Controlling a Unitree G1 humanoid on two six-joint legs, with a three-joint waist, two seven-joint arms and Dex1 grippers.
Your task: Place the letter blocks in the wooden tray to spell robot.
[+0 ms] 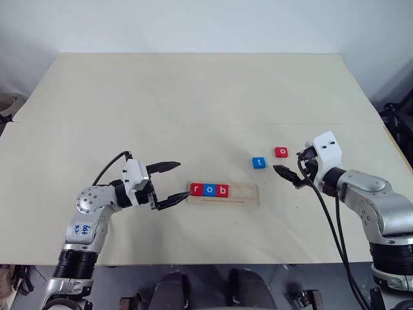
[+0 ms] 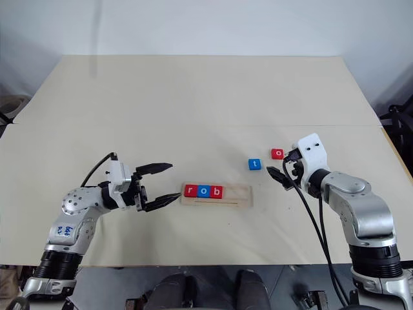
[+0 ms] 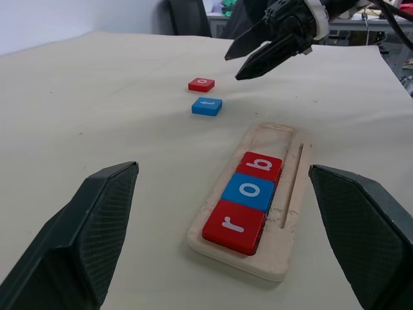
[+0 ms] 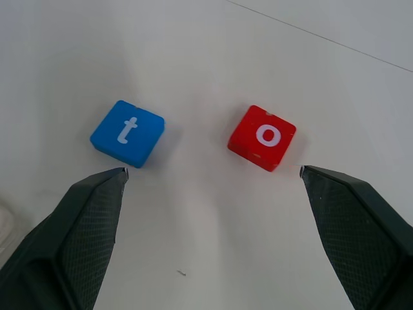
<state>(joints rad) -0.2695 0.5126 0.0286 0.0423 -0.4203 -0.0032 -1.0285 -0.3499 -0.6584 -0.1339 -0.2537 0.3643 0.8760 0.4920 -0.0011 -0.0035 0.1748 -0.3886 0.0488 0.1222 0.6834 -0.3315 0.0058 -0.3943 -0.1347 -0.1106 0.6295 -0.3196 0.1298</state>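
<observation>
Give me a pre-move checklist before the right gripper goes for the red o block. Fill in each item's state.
1. Right gripper open and empty: ok.
2. Red o block lies flat on the table, letter up, apart from the blue t block: ok.
3. Wooden tray holds r, o, b in order from its left end: ok.
4. Free slot space to the right of the b block for two more blocks: ok.
5. Left gripper open, at the tray's left end, away from the free slots: ok.
6. Whether the left gripper touches the tray: it does not.
</observation>
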